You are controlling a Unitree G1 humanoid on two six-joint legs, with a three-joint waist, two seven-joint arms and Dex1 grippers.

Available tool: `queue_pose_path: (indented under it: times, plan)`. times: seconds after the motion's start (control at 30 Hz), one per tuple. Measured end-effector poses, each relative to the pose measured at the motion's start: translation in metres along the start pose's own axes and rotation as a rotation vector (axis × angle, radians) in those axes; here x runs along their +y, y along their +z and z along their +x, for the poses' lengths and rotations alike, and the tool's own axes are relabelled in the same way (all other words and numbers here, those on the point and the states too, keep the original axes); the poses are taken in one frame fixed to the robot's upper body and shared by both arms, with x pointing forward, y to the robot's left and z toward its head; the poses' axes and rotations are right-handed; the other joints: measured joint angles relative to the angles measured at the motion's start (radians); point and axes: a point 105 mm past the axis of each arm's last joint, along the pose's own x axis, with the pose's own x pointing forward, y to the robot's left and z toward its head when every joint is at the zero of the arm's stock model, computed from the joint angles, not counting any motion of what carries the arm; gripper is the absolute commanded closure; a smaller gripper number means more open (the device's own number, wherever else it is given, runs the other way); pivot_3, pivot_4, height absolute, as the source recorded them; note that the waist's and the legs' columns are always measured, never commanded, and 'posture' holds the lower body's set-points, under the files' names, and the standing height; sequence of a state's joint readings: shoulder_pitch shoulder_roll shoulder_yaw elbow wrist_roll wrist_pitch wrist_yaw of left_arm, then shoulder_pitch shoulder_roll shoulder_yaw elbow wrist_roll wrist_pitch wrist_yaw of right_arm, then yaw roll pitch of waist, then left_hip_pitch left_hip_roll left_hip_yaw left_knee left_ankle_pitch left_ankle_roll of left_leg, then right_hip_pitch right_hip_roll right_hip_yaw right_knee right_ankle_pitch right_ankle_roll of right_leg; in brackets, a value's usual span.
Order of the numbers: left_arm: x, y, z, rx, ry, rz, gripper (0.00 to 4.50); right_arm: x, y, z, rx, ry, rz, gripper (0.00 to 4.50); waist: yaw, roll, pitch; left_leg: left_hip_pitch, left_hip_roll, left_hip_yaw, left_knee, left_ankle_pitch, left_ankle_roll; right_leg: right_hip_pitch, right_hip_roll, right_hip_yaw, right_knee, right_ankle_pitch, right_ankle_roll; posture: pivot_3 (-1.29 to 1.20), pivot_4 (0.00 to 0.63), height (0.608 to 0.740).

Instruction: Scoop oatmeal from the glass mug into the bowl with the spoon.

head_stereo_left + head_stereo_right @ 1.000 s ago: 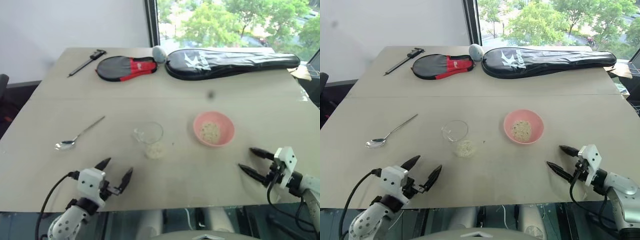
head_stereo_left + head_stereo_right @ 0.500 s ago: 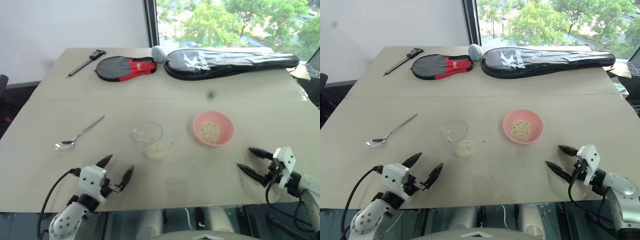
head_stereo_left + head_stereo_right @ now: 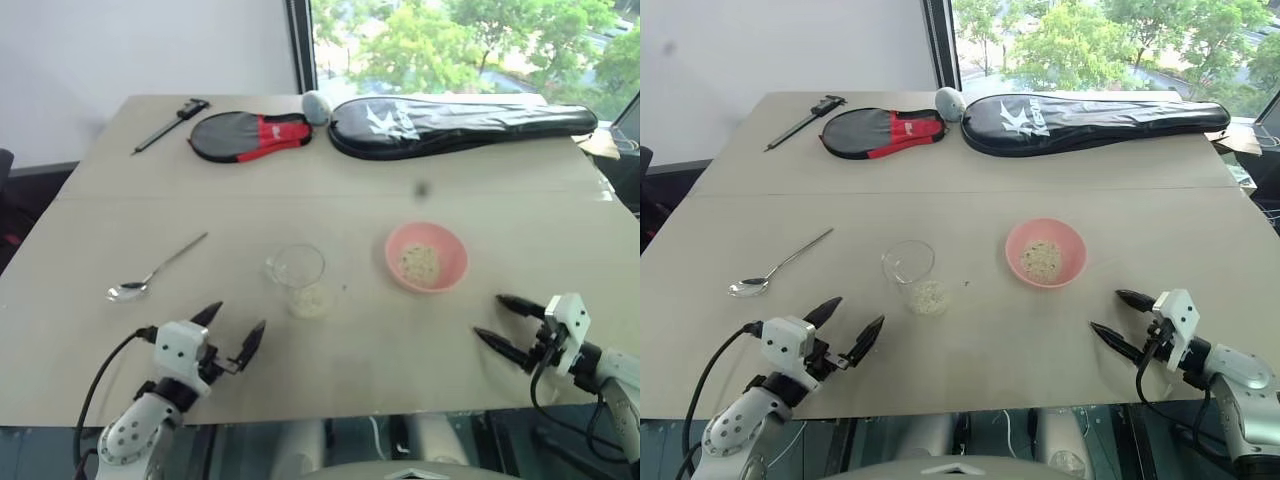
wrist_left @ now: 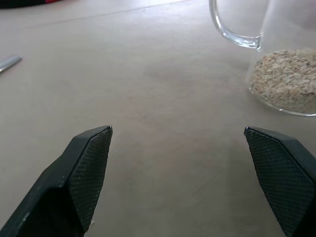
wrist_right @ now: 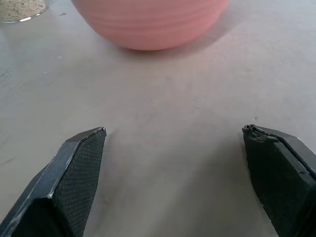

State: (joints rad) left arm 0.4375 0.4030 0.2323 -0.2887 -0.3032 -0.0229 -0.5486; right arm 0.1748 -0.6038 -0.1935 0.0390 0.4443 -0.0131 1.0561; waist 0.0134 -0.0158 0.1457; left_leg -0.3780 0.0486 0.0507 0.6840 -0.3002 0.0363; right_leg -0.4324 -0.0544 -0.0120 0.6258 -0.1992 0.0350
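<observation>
The spoon lies left of the glass mug, just beyond the left gripper, whose fingers gape wide and empty. Right gripper, equally wide, sits near the bowl.

— How many things do you count on your worktop?

— You have one glass mug, one pink bowl and one spoon.

— And oatmeal?

— You see two lots of it: one in the mug, one in the bowl.

— What do you count along the far edge?

— You have two racket bags, one red and black and one long black, then one small grey ball between them and one dark caliper.

— Claws?

— You have two: one left claw and one right claw, each with two black fingers.
</observation>
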Motion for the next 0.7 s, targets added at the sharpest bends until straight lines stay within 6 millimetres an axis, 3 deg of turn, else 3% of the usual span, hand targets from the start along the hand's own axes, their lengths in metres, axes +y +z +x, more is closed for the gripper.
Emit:
queue_pose_path:
  times: [0.17,0.4,0.5,0.7]
  plan:
    - [0.031,0.023,0.003,-0.014,0.041,0.043,0.0,0.02,0.02,0.005,-0.003,0.13,-0.012,0.05,0.0,0.001,0.002,0.0,0.001,-0.001,0.0,0.0,0.0,0.0,0.0,-0.001,0.001,0.0,0.0,0.0,0.15,0.74]
    - [0.075,0.052,-0.006,0.026,0.073,0.086,0.0,0.062,0.08,0.017,-0.112,0.341,-0.063,0.05,-0.001,-0.002,0.006,-0.001,0.001,-0.002,0.0,0.0,0.0,-0.001,0.0,-0.001,0.0,0.0,0.0,0.0,0.15,0.74]
    - [0.091,0.057,-0.011,0.059,0.082,0.095,0.0,0.072,0.101,0.024,-0.16,0.385,-0.097,0.05,0.0,-0.003,0.006,0.0,0.001,-0.001,0.0,0.0,0.0,-0.001,0.0,-0.001,0.0,0.0,0.0,0.0,0.15,0.74]
    - [0.126,0.043,-0.016,0.155,0.122,0.081,0.0,0.077,0.131,0.038,-0.219,0.419,-0.153,0.05,0.001,-0.004,0.008,-0.002,0.001,0.001,0.0,0.0,0.0,-0.001,0.0,-0.003,0.0,0.0,-0.001,0.0,0.15,0.74]
